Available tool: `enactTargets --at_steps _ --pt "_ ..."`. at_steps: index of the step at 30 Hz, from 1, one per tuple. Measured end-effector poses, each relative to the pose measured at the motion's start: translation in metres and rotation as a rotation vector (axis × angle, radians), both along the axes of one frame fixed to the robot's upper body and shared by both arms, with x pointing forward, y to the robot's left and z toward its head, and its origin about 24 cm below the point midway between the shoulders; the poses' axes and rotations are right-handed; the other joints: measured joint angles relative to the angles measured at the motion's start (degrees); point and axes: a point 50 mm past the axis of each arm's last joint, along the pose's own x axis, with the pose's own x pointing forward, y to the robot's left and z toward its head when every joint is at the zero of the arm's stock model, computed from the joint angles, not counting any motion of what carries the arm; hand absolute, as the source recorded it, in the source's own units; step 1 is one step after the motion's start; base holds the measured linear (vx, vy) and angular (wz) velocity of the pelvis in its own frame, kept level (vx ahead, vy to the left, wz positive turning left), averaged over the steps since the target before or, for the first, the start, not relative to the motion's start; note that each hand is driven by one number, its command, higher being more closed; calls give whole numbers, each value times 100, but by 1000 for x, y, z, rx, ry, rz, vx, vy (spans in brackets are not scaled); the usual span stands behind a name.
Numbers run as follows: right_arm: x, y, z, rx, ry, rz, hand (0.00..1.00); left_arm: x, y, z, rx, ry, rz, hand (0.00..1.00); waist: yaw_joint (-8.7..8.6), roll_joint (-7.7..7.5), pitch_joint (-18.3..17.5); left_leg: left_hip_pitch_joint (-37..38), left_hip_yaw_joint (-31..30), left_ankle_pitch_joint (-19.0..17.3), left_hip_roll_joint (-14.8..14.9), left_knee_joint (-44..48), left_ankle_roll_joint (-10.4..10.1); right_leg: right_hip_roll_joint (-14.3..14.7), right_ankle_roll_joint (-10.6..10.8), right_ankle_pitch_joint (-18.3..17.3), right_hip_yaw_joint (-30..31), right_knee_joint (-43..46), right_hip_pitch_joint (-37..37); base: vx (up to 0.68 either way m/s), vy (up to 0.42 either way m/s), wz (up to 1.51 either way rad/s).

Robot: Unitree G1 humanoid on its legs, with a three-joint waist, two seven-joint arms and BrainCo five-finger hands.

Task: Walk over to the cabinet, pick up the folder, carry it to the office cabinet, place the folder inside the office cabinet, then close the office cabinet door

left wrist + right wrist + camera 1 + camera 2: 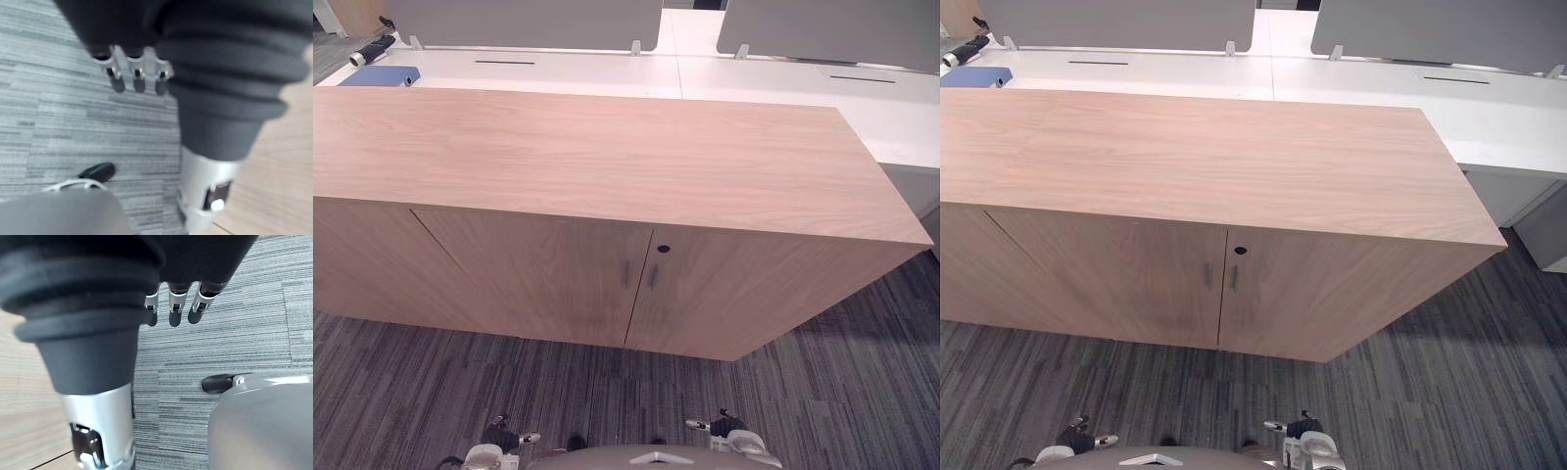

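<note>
With both arms hanging at the sides, we read the left robot hand (137, 73) as empty: its silver dark-tipped fingers point straight down at the grey striped carpet (73, 122), loose and holding nothing. The right robot hand (176, 308) hangs the same way, fingers relaxed and apart from any object, as suits a walking or standing posture.

Just ahead stands the long, low light-wood office cabinet (607, 157). Its two front doors (558, 274) sit flush, slim metal handles (640, 275) side by side at the seam, a small dark keyhole (663, 249) above.

The blue flat folder (380, 75) lies on the white tabletop (558, 73) behind the cabinet, far left, beside a black object (372, 49). We judge it is well beyond either hand.
</note>
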Motion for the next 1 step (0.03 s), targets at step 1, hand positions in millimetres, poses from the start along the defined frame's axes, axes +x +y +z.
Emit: enactTargets --at_steps 1 --pt "0 0 0 0 -1 0 0 0 0 0 -1 0 0 0 0 1 12 -1 3 -2 0 0 1 0 0 0 2 -3 -1 0 0 0"
